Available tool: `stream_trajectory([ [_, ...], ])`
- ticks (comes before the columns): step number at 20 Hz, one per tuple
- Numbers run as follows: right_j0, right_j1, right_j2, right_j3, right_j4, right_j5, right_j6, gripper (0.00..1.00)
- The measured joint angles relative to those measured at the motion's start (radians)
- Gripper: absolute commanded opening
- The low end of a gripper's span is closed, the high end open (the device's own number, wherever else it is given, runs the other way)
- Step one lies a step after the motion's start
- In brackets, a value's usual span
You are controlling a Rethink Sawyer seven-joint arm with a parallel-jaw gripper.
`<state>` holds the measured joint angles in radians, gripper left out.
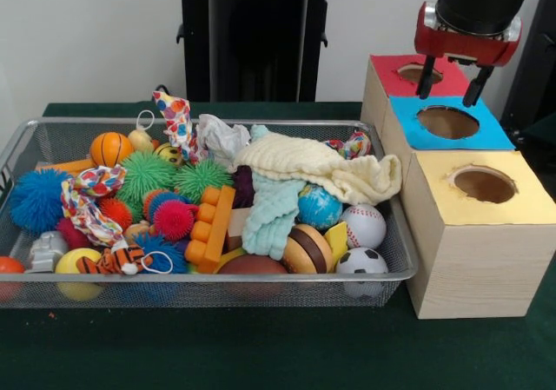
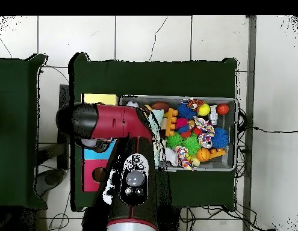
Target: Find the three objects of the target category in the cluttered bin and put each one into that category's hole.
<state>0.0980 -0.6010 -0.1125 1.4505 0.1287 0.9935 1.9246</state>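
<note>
No writing is legible; gripper [image 1: 452, 84] jaws spread, empty, above the blue-topped box [image 1: 447, 122] (dark green table [image 1: 261, 347]).

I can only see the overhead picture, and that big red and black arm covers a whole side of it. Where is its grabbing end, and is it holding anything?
Observer: In the front view the gripper hangs above the row of boxes, about where the red-topped box meets the blue-topped box. Its jaws stand open with nothing between them.
Operator: What else is the arm hiding from me?
Observer: A pale yellow cloth lies draped across the end of the wire bin nearest the boxes.
Operator: Can things go into those boxes?
Observer: Each top has one round hole, and that includes the yellow-topped box.
</note>
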Motion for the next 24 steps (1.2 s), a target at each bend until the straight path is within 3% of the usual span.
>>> stream_trajectory([
  [12,-0.003,-0.034,-0.005,0.016,-0.002,-0.004,0.000,1.00],
  [16,-0.022,-0.079,-0.013,0.048,-0.018,-0.128,0.000,1.00],
  [17,-0.042,-0.110,-0.016,0.072,-0.029,-0.227,0.000,1.00],
  [24,-0.143,-0.212,-0.018,0.143,-0.058,-0.511,0.000,1.00],
])
